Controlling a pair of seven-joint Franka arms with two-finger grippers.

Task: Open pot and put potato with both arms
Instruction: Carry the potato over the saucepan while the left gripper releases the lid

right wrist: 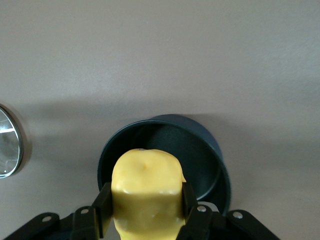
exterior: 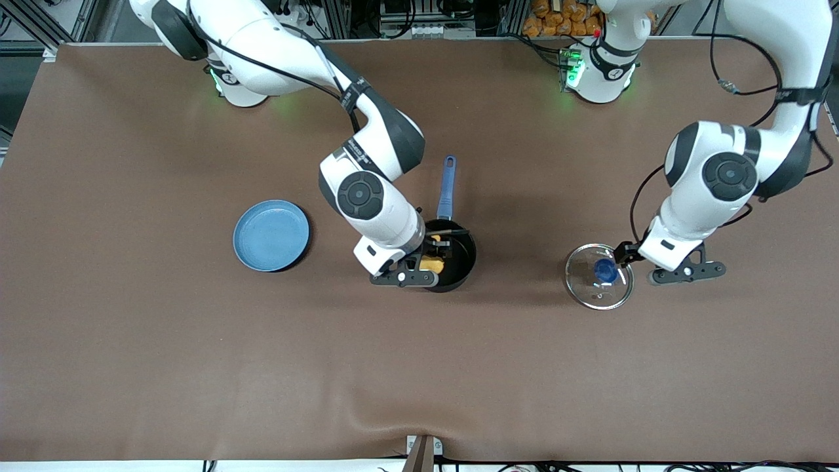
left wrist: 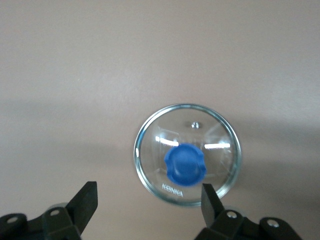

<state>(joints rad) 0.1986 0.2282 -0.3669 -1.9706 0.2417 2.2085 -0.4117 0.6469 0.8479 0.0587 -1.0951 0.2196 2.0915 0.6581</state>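
Note:
The black pot [exterior: 459, 259] with its long blue handle [exterior: 447, 187] stands open mid-table. My right gripper [exterior: 438, 252] is shut on the yellow potato [exterior: 432, 263] and holds it over the pot's mouth; in the right wrist view the potato [right wrist: 146, 192] sits between the fingers above the pot [right wrist: 200, 150]. The glass lid [exterior: 599, 276] with its blue knob lies on the table toward the left arm's end. My left gripper [left wrist: 147, 197] is open and empty well above the table beside the lid [left wrist: 187, 154].
A flat light-blue plate [exterior: 271, 235] lies on the table toward the right arm's end, beside the pot. The brown table mat's front edge has a bump near a bracket [exterior: 423, 451]. The lid's edge also shows in the right wrist view [right wrist: 10, 142].

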